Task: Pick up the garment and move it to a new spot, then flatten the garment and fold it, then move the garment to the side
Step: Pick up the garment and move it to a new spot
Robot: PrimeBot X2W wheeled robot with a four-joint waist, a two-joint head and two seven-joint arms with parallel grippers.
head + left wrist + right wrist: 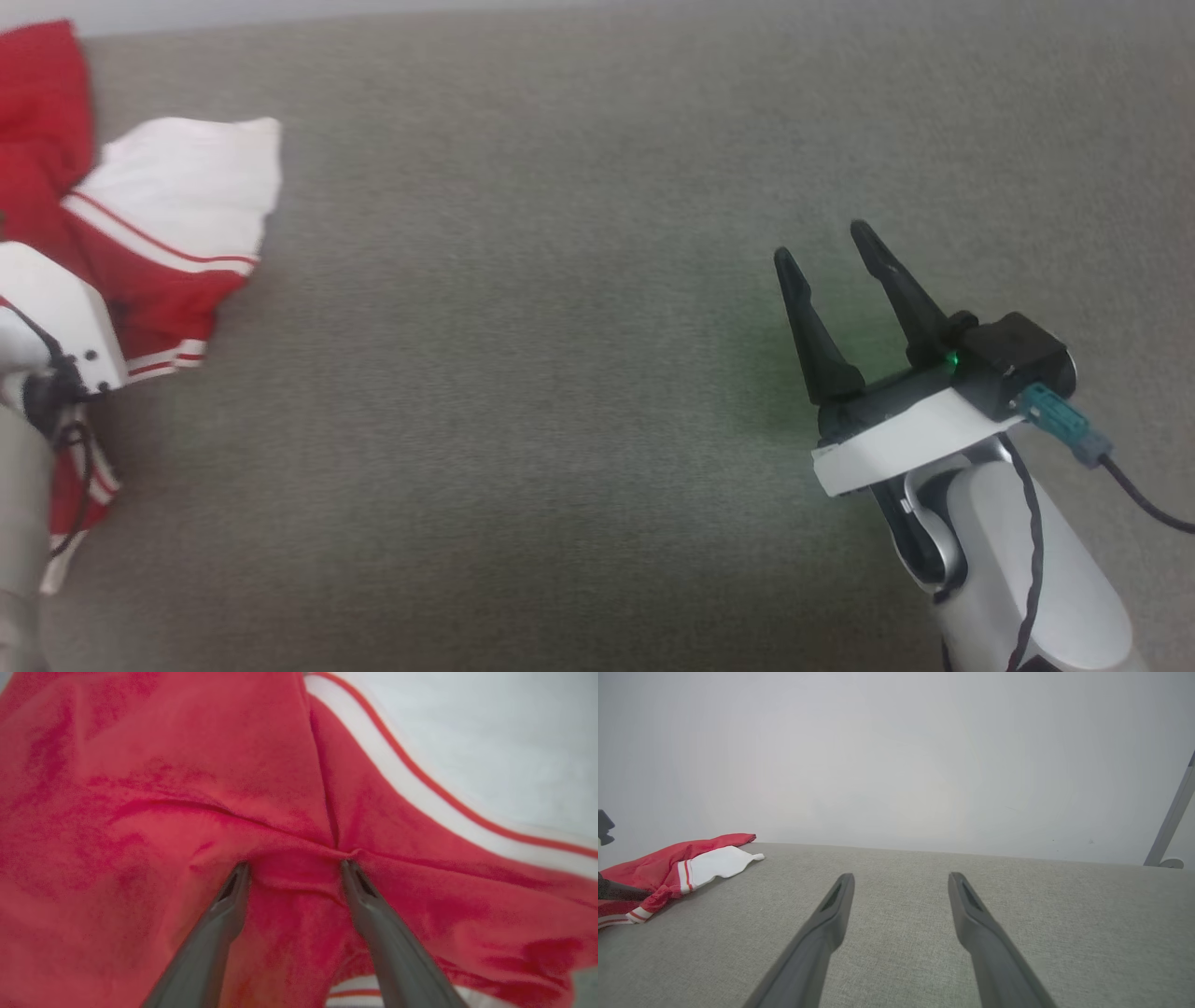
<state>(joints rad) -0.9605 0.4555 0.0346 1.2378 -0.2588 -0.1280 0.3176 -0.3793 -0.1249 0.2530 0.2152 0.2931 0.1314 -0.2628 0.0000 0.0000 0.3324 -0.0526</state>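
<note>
- Bright red garment [159, 271] crumpled at the far-left corner of the grey fabric surface [560, 373], running down along its left edge.
- White sleeve [196, 173] spread toward the middle of the surface, with white-and-red striped trim [159, 245] where it meets the red cloth; more trim lower down near the left edge.
- Left end effector [294, 868] released, fingers spread, both tips pressed into the red cloth [163, 788]; a small ridge of fabric bunched between the tips, creases running outward from it. No clamp on the fold.
- Pale wrist housing [56, 322] of the left arm over the garment at the left edge of the head view.
- Right end effector [822, 245] released too, holding nothing, fingers wide apart above bare surface toward the right side, well apart from the garment.
- Green light [952, 359] lit at the base of the right fingers; teal connector [1055, 415] and black cable [1148, 504] trailing off to the right.
- From the right wrist: same spread fingers [901, 877] over the bare surface [1087, 928], garment [658, 868] far off to the left near the far edge, pale wall [896, 765] behind, slanted grey pole [1171, 821] at the right.
</note>
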